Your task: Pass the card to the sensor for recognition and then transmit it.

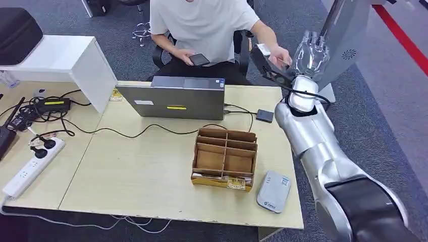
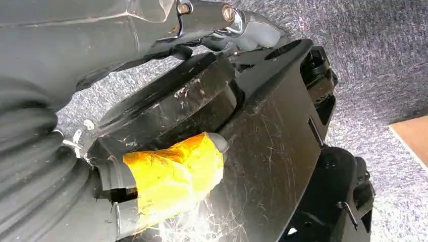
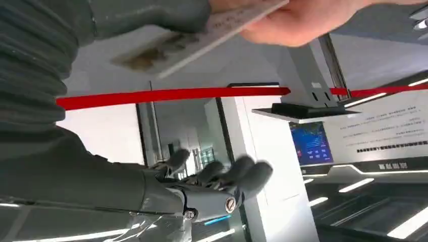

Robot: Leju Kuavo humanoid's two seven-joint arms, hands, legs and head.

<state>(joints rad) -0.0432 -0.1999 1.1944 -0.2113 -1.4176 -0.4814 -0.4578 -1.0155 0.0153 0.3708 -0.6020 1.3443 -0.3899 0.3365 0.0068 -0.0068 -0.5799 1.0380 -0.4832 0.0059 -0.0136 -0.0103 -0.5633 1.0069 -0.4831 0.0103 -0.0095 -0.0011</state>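
While raised at two o'clock past the surface (image 1: 151,171) edge:
Right hand (image 1: 309,54): lifted high, fingers (image 3: 237,174) spread apart, thumb against the card.
Card (image 3: 202,35): up at the right hand, a person's hand (image 3: 298,22) also gripping its far end.
Left hand (image 2: 166,176): hanging low over grey carpet, thumb taped yellow; open.
Sensor (image 1: 273,191): flat at five o'clock, just beside the cardboard organizer (image 1: 224,159).
Laptop (image 1: 171,97): twelve o'clock, behind the organizer.
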